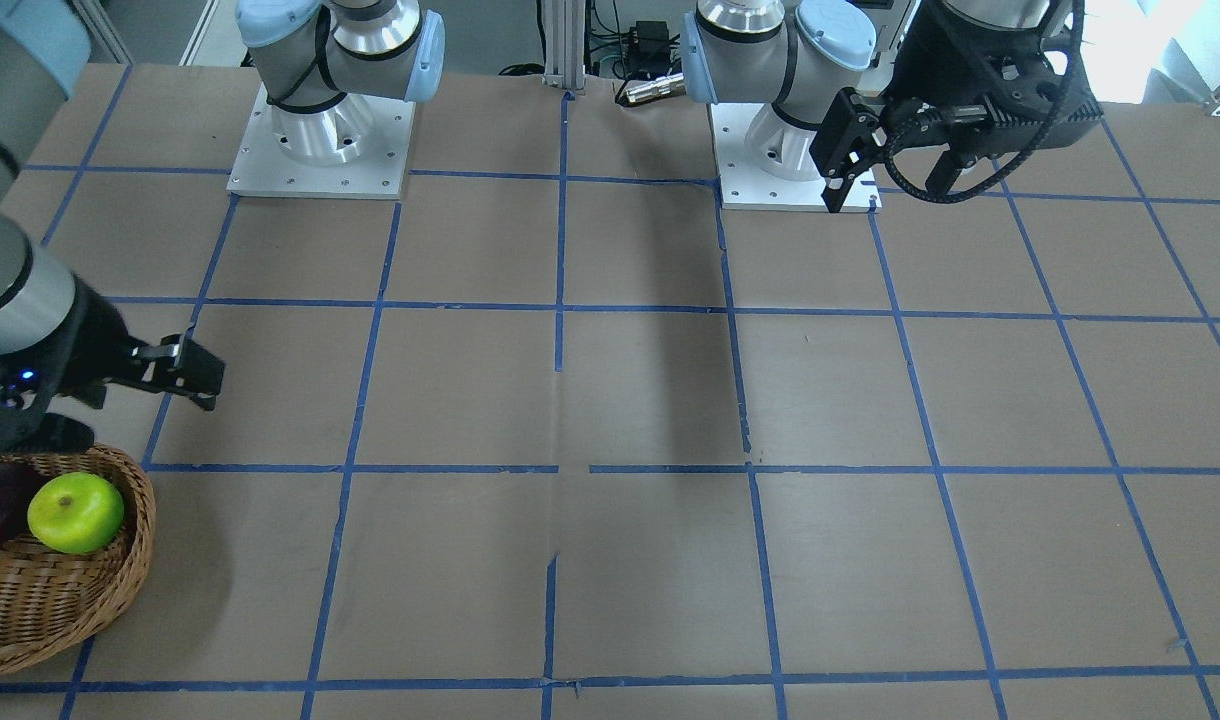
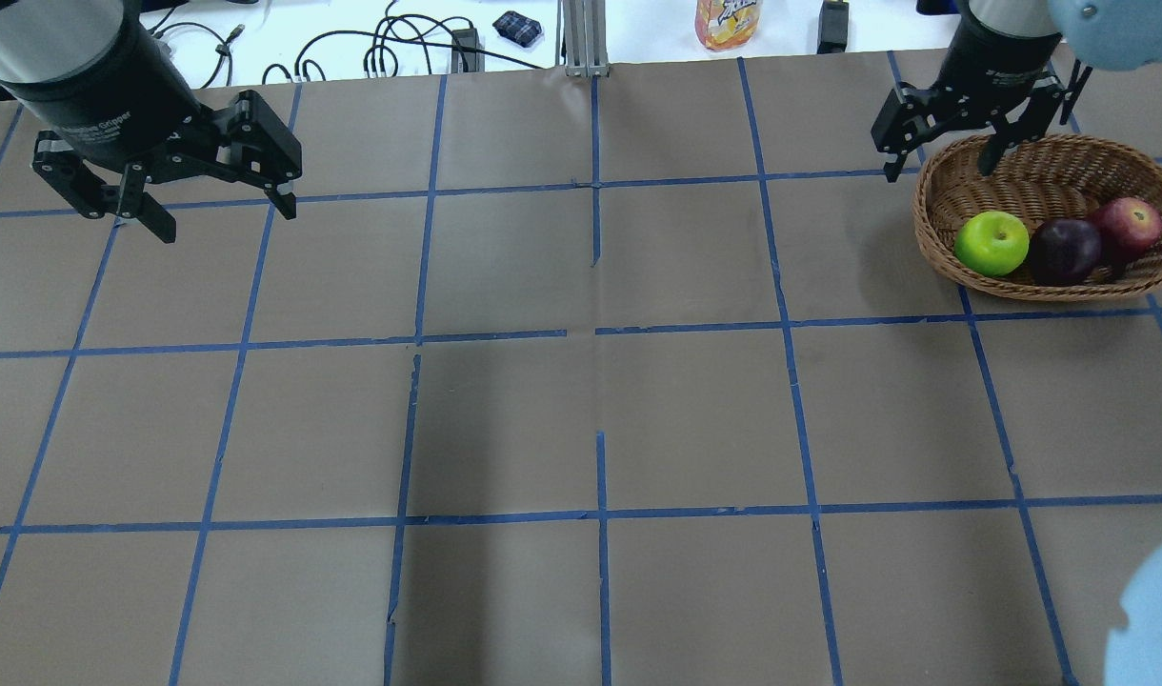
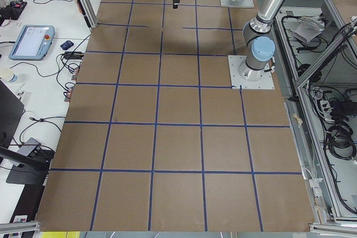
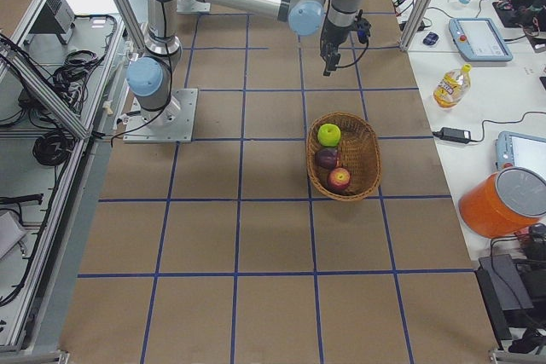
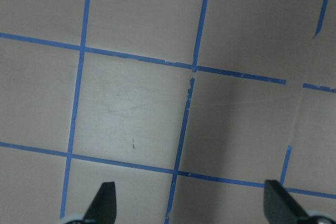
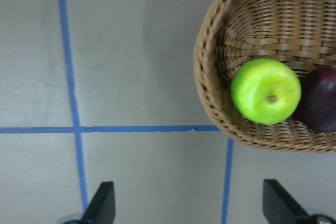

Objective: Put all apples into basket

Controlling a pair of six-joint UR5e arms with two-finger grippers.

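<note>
Nearest us, a blue arm joint (image 2: 1152,610) blurs above the tabletop (image 2: 638,410), near right. Toward the far edge, we see the left gripper (image 2: 224,221) hanging spread wide, empty. Further right, the right gripper (image 2: 939,171), likewise spread, hangs off the left end of the basket (image 2: 929,229), which sits near the far edge holding the green apple (image 2: 991,243), maroon apple (image 2: 1064,251) and red apple (image 2: 1129,226) in a row.

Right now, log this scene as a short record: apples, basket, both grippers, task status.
wicker basket: holds all three apples
green apple: in basket
maroon apple: in basket, between the other two
red apple: in basket
left gripper: open, empty, over the table
right gripper: open, empty, raised near basket
task status: all apples look placed
</note>
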